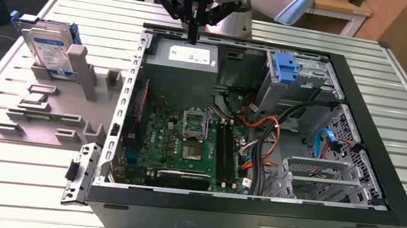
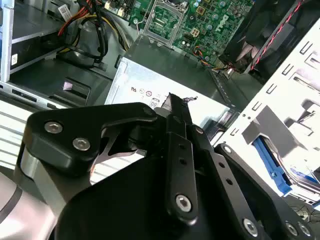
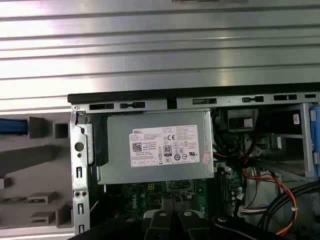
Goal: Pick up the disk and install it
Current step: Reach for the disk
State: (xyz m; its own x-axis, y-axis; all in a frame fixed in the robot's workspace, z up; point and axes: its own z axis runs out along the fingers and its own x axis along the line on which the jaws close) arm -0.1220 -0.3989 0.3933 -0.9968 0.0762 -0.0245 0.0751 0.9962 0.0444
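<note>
Jaws closed above stickered grey box; labelled disk apart.

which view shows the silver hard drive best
The exterior view: the flat silver hard drive with its blue bracket stands upright in a grey holder, label visible. The first wrist view catches just a slice of its blue bracket, the second the bracket and part of the drive.

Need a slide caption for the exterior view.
Gripper above the power supply in the open case; the disk stands in a grey holder outside it.
</note>
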